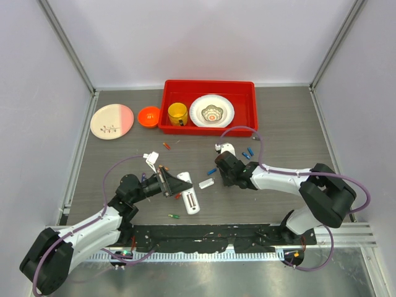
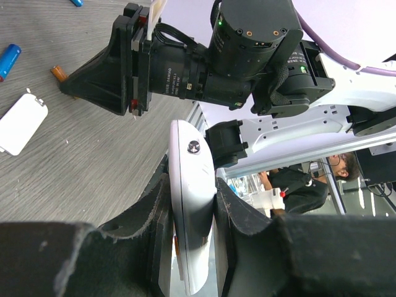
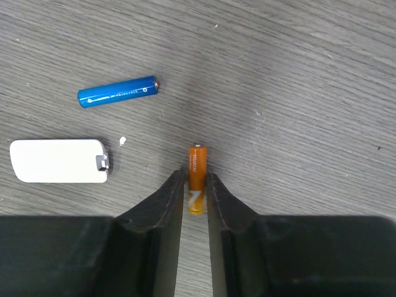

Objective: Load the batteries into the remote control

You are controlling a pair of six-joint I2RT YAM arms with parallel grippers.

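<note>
The step in hand is the pick-up of a cell, with the remote control (image 1: 190, 199) already held ready for loading. The left gripper (image 2: 193, 185) is clamped on the remote's slim white body, one finger on the front and one on the back, and holds it near the middle of the table (image 1: 291, 124) in front of the left arm. The back cover (image 3: 59, 161) is off and lies flat on the table, apart from the remote and just beside the right arm's working spot.

The right gripper (image 3: 195, 179) is down at the tabletop with its fingers drawn narrow around an orange battery (image 3: 197, 173). The cell lies lengthwise between them, its far end sticking out past the fingertips. The gap on either side is very thin, and the wrist view does not show whether the pads already press on the cell or sit just off it. A blue battery (image 3: 117, 91) lies loose a little further out, beyond the cover, and more cells are scattered near both arms.

The next move calls for a firm pinch on the orange cell, then a clean lift without rolling it away. After that the right arm has to carry it across to the remote, match its ends to the compartment's contacts and press it in, while the left gripper keeps the handset steady with its open back within reach.
</note>
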